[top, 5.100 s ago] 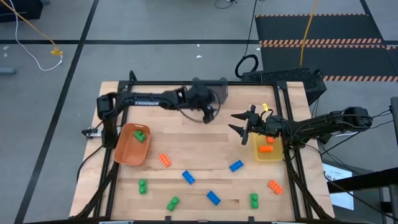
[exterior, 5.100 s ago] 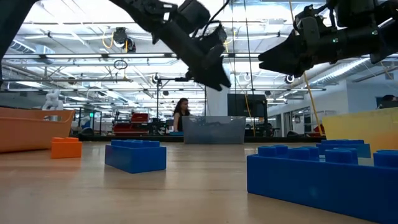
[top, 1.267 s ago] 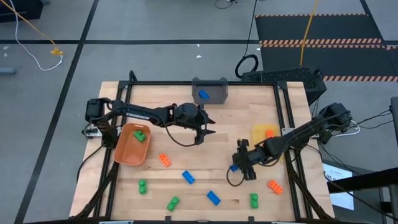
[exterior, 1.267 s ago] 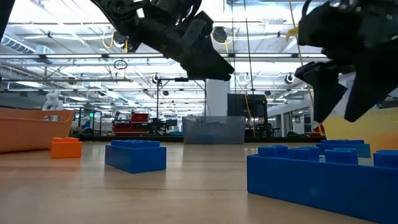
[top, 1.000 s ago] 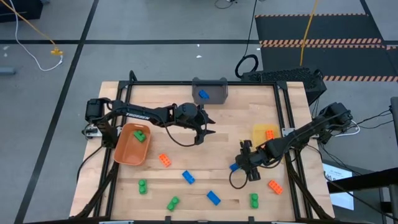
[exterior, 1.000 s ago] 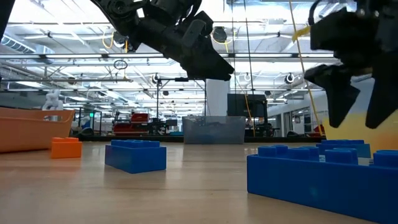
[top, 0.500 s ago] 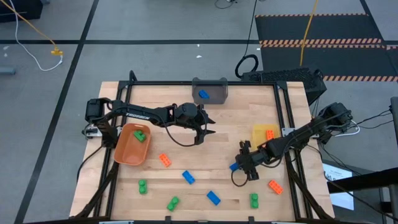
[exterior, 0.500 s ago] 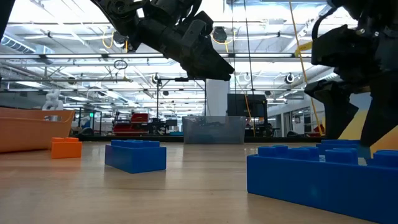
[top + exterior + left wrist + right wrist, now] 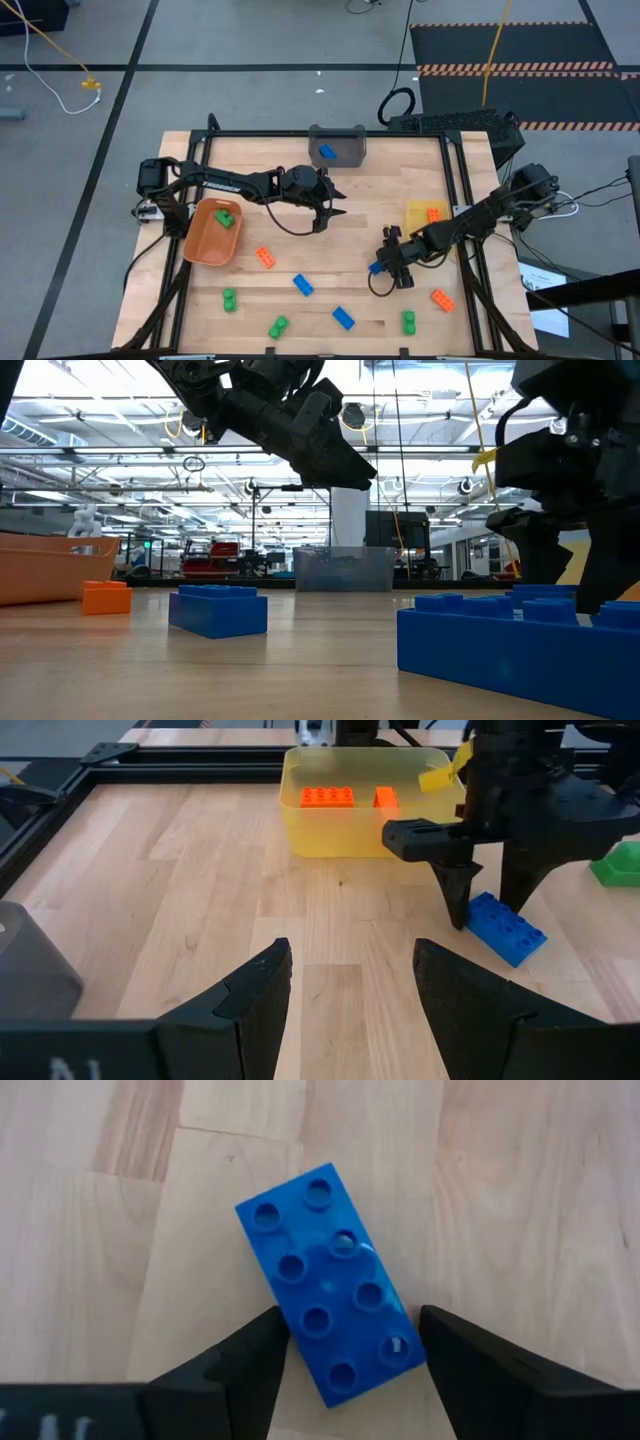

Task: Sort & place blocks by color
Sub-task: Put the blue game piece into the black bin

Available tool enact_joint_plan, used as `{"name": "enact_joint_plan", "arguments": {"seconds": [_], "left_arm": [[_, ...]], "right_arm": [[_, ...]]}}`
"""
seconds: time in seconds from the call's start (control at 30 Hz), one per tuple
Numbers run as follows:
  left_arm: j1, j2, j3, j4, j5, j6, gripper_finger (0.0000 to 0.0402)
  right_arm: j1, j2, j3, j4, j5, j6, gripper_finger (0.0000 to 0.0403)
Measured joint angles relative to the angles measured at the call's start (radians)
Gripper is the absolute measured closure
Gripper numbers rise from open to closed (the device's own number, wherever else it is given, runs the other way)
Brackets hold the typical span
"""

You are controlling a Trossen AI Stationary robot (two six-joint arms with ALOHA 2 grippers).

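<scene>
Between the right gripper's (image 9: 345,1355) parted fingers, a blue studded plastic brick (image 9: 330,1284) is lying flat on the wooden table (image 9: 520,1190).
Neither finger is pressing it. Well away, the left gripper (image 9: 328,210) is hovering open.

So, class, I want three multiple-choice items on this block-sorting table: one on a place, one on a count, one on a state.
1. Where is the right gripper?
A. over the orange bin
B. down at a blue block left of the yellow bin
C. over the grey bin

2. How many orange blocks lie in the yellow bin?
A. none
B. two
C. five

3. How do the right gripper's fingers stand?
A. open, either side of the blue block
B. shut on a green block
C. shut on nothing

Answers:
1 B, as the high view shows.
2 B, the left wrist view shows two.
3 A, the right wrist view shows the block lying between its fingers.
</scene>
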Motion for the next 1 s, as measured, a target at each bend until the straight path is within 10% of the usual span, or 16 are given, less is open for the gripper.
{"name": "enact_joint_plan", "arguments": {"seconds": [0.3, 1.0], "left_arm": [[0.000, 0.000, 0.000, -0.010, -0.017, 0.000, 0.0192], [0.000, 0.000, 0.000, -0.021, -0.025, 0.008, 0.0192]], "right_arm": [[0.001, -0.009, 0.000, 0.015, 0.002, -0.032, 0.0280], [-0.017, -0.025, -0.005, 0.089, 0.137, -0.086, 0.0280]]}}
